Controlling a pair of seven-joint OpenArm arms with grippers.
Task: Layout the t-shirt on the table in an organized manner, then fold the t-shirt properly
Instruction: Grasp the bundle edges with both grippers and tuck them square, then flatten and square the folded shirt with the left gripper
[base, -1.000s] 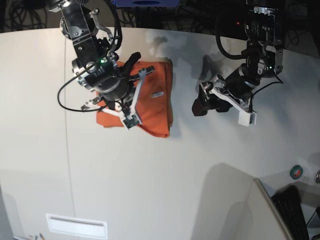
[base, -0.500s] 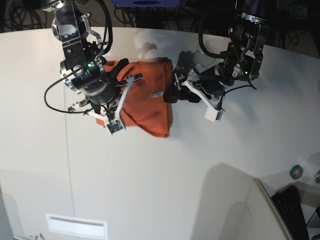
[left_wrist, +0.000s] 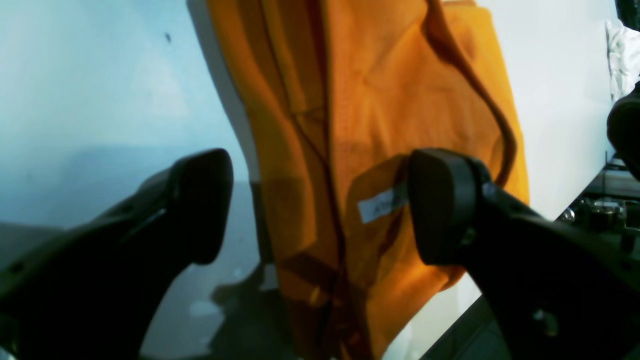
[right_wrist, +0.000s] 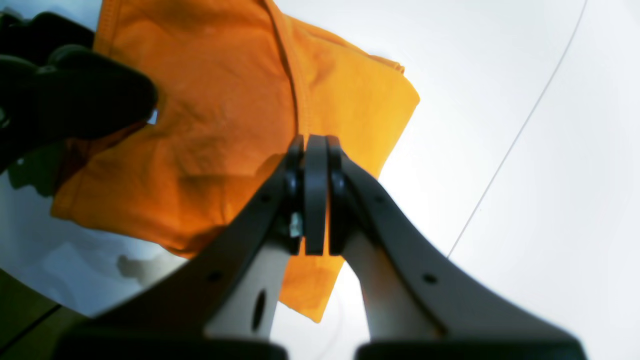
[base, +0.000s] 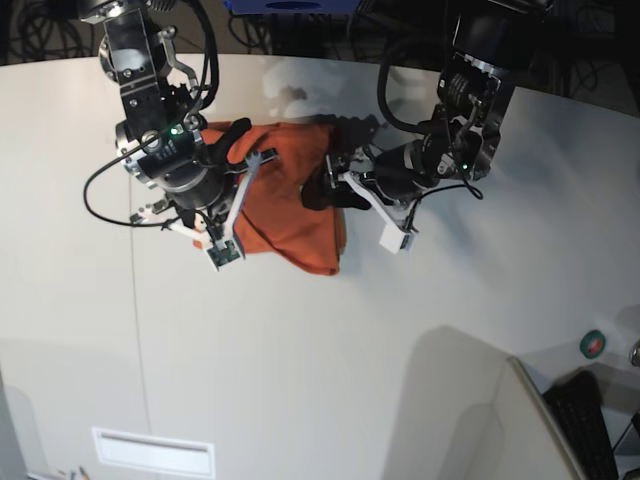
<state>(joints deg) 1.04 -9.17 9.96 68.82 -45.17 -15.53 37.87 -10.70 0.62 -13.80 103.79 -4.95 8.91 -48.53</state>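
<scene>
Our left gripper (left_wrist: 320, 205) is spread wide over the white neck label (left_wrist: 382, 205) at the right edge of the folded orange t-shirt (base: 300, 215), which lies toward the far side of the white table (base: 300, 380), while our right gripper (right_wrist: 310, 195), jaws pressed together, hangs over the shirt's left part.

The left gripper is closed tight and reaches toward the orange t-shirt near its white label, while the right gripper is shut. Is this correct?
Not quite: the left gripper is wide open, its jaws astride the t-shirt by the white label, as the left wrist view shows. The right gripper is indeed shut.
</scene>
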